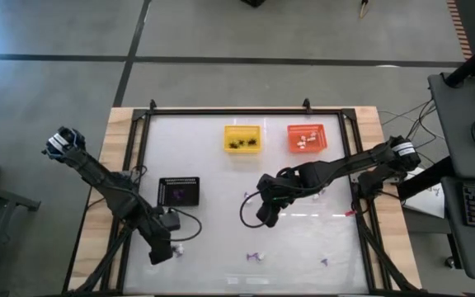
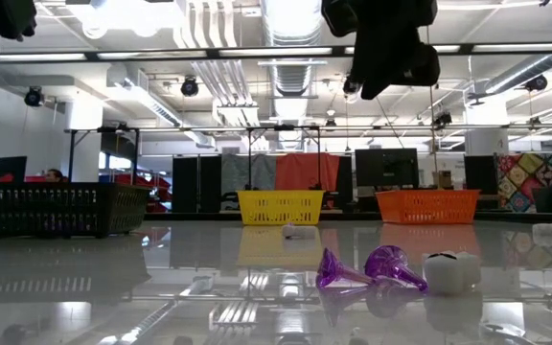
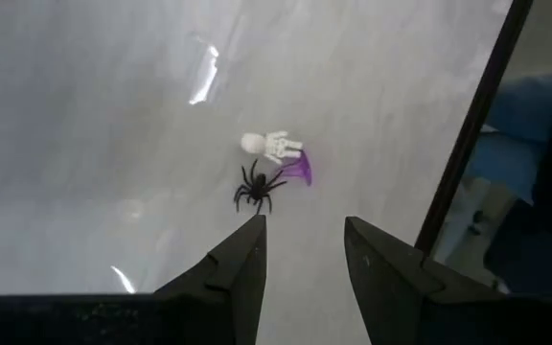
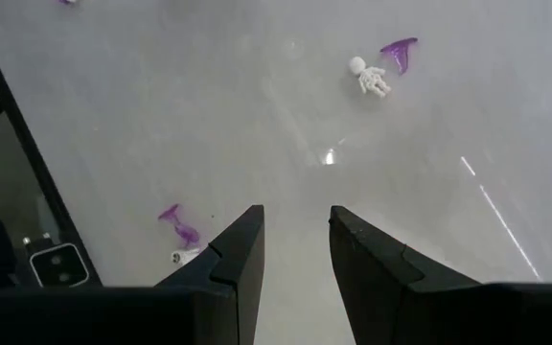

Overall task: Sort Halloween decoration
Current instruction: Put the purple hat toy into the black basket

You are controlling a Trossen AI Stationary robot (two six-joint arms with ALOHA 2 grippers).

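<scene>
Your left gripper (image 3: pixel 302 251) hangs over the near-left part of the counter (image 1: pixel 221 214), jaws spread with nothing between them. Just beyond its fingertips (image 3: pixel 247 240) lie three trinkets bunched together: a black spider (image 3: pixel 257 188), a white skeleton figure (image 3: pixel 274 145) and a purple witch hat (image 3: pixel 298 170), the hat touching the skeleton and just beside the spider.

Your right gripper (image 4: pixel 295 240) is raised above the middle of the counter, jaws parted and empty; in the low view it hangs high, well clear of the surface. Below it you can see another white skeleton (image 4: pixel 369 77) beside a purple hat (image 4: pixel 399 52), and a pair of purple pieces (image 4: pixel 177 223) with a small white piece (image 4: pixel 185 256) next to them.

At the far edge, the yellow basket (image 1: pixel 242 138) holds black trinkets (image 1: pixel 243 144), and the orange basket (image 1: pixel 307 138) beside it holds white trinkets (image 1: pixel 305 140). The black tray (image 1: pixel 178 191) sits on the left, near your left arm, with a purple item (image 1: pixel 178 194) inside.

More purple trinkets remain loose on the near side: one pair (image 1: pixel 256 257) near the middle and a single one (image 1: pixel 324 262) farther right. In the low view, two purple hats (image 2: pixel 367 268) lie tipped over just beside a white block-shaped piece (image 2: pixel 450 272).
</scene>
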